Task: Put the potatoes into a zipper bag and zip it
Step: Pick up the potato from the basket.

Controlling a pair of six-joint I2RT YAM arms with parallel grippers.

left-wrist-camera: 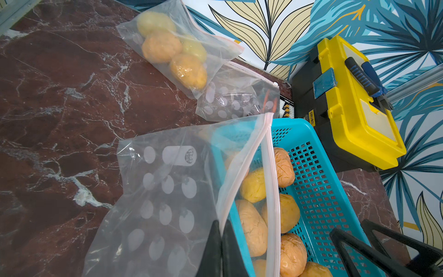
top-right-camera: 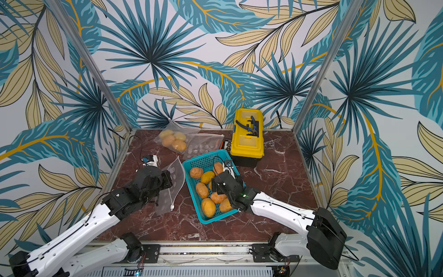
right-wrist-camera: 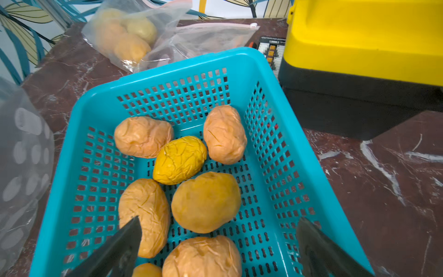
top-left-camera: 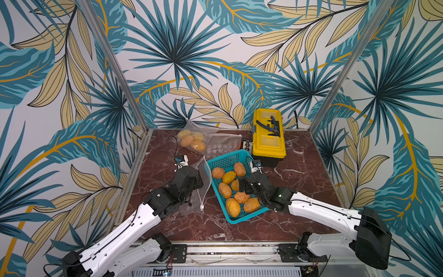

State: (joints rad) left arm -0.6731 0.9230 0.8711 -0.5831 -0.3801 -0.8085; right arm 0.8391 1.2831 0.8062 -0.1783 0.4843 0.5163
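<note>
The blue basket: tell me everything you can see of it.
The basket is teal plastic, rectangular, with a smooth rim and slotted walls and floor. It sits flat on the marble table, angled, holding several loose potatoes. The open right gripper hangs over them; a clear zipper bag and yellow toolbox stand beside it.

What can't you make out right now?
- Potatoes in basket: count unsure; right gripper covers some in both top views; right wrist view's edge cuts others.
- Card beside toolbox: print too small; flat bag overlaps it.
- Held bag's closed end: left arm covers it in both top views.
</note>
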